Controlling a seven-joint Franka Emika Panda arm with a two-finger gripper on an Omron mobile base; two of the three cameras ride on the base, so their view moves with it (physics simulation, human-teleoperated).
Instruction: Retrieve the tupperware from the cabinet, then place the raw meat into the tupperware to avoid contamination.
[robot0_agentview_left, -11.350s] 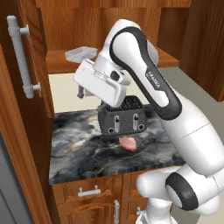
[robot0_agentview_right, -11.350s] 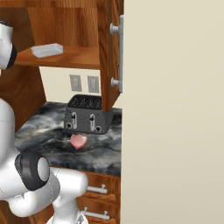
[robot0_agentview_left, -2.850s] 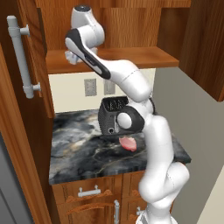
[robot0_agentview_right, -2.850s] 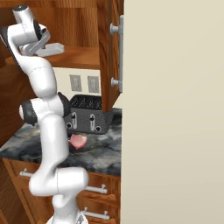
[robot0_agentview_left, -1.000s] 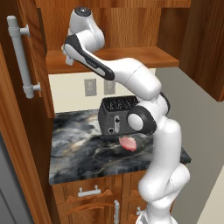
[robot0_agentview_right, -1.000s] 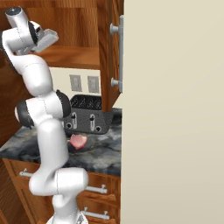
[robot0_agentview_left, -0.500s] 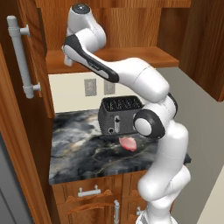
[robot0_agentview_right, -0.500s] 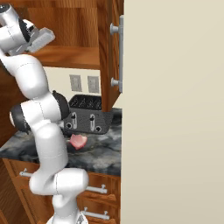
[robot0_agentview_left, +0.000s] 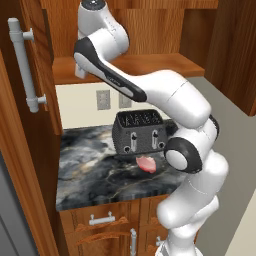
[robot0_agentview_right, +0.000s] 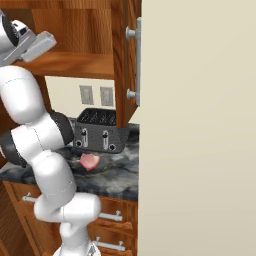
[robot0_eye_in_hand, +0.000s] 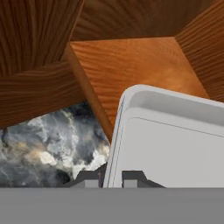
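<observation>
The tupperware (robot0_eye_in_hand: 170, 148) is a whitish shallow container. My gripper (robot0_eye_in_hand: 109, 177) is shut on its near rim, one fingertip on each side of the wall. In the right base view the tupperware (robot0_agentview_right: 39, 45) hangs tilted just above the front left part of the shelf in the open cabinet (robot0_agentview_right: 75, 64), held by the gripper (robot0_agentview_right: 26, 49). The raw meat (robot0_agentview_left: 146, 163) lies on the counter in front of the dark toaster (robot0_agentview_left: 140, 132), and the right base view shows the meat (robot0_agentview_right: 89, 160) too.
The cabinet doors stand open: the left door (robot0_agentview_left: 25, 65) with its long bar handle is close beside the arm, and the right door (robot0_agentview_right: 127, 60) juts out. Below lie a marbled dark countertop (robot0_agentview_left: 90, 170) and lower drawers (robot0_agentview_left: 102, 220).
The arm has lifted the tupperware off the shelf and drawn it back, out and to the left in the right base view, tilting it. Meat and toaster have not moved.
</observation>
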